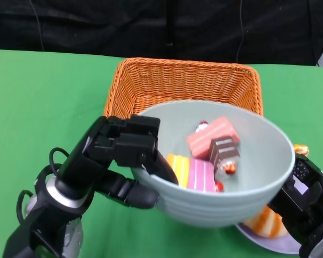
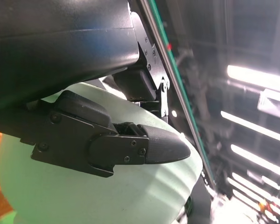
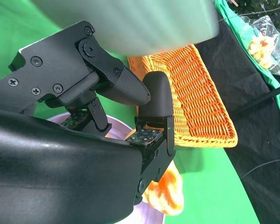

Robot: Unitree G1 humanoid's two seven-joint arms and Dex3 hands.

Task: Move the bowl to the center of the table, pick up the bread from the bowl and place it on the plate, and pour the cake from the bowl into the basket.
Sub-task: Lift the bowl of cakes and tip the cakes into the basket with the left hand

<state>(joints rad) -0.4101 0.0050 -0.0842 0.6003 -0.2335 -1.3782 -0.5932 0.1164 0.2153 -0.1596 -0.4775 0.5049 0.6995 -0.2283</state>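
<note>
At the lower left of the head view the left hand (image 1: 126,156) grips the pale green bowl (image 1: 258,188), fingers over the near-left rim and a thumb pressed against the outer wall beneath. At the lower right the right hand (image 1: 304,196) is held below the bowl's right side, clear of it. The bowl is raised, filling the middle of the frame and overlapping the front of the basket (image 1: 151,80) behind it. Inside the bowl lie cake pieces (image 1: 212,137): a pink slab, a brown layered piece, and a striped yellow-and-pink slice nearest the camera. Under the bowl's lower right edge, a lavender plate (image 1: 269,242) peeks out with an orange-and-white bread (image 1: 266,223) on it. The right wrist view adds what the head view hides: the bowl's underside (image 3: 130,23) above the right hand's fingers (image 3: 156,95), the bread (image 3: 165,191) on the plate (image 3: 147,214) just below them, and the basket (image 3: 200,98) beyond on the green table (image 3: 210,186). The left wrist view shows only the left hand's finger (image 2: 163,147) laid flat against the bowl's ribbed outer wall (image 2: 107,196), with ceiling lights beyond. Farthest back in the head view, the table (image 1: 43,91) ends at a dark backdrop.
</note>
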